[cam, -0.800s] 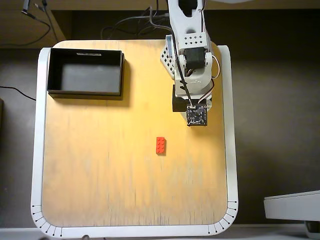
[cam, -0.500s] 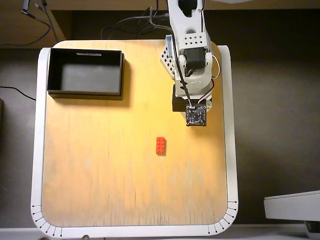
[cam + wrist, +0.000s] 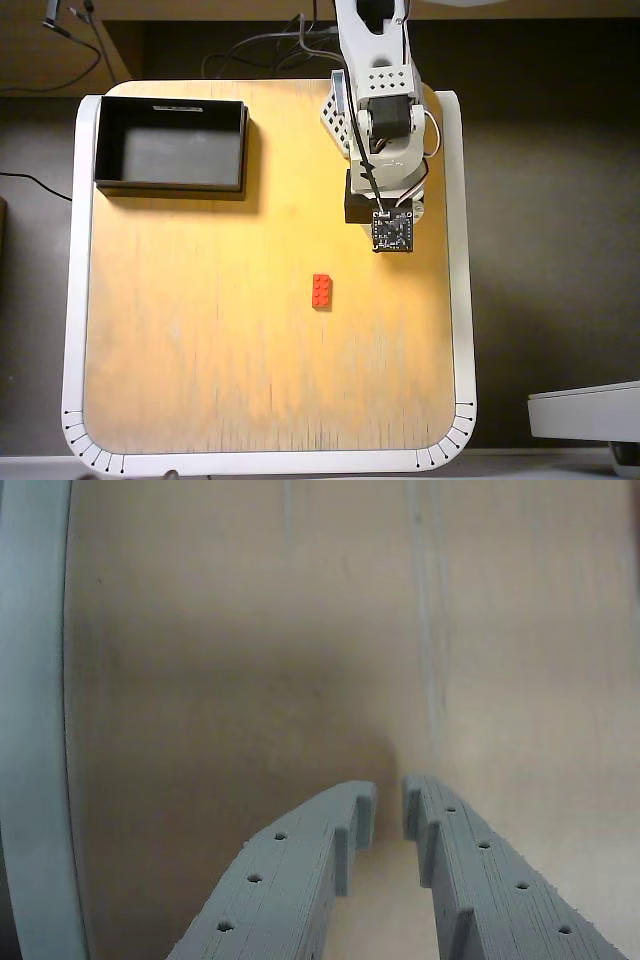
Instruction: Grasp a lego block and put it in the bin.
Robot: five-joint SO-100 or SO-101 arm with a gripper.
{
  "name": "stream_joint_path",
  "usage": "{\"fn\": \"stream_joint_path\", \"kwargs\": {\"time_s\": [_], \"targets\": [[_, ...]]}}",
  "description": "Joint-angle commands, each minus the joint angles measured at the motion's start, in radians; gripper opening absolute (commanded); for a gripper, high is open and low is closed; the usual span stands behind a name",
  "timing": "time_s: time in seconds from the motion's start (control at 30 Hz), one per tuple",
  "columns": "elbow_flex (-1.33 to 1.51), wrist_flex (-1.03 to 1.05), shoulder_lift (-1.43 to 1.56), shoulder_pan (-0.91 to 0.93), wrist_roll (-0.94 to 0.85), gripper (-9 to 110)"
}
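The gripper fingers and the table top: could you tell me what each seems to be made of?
The gripper fingers look like grey 3D-printed plastic, matte: fine layer lines and small round holes show in the wrist view. The table top looks like light wood or plywood with a faint grain, dull finish, edged by a white rim, likely plastic.

A small red lego block [image 3: 322,291] lies near the middle of the table [image 3: 200,350]. The black bin [image 3: 171,146] sits in the far left corner. The arm [image 3: 380,130] reaches in over the far edge.

Red lego block [image 3: 322,290]; black bin [image 3: 170,186], dark grey floor; grey pincer [image 3: 388,810]; tan wood table [image 3: 250,380], white rim.
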Motion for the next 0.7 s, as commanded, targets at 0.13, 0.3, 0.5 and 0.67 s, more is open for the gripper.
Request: {"fn": "stream_joint_path", "kwargs": {"time_s": [0.13,0.3,0.5,0.67], "targets": [[0.158,0.003,0.091,0.005,0.080,0],[0.158,-0.005,0.091,-0.008,0.097,0],[0.107,-0.112,0.081,0.028,0.129,0],[-0.129,-0.158,-0.081,0.069,0.147,0]]}}
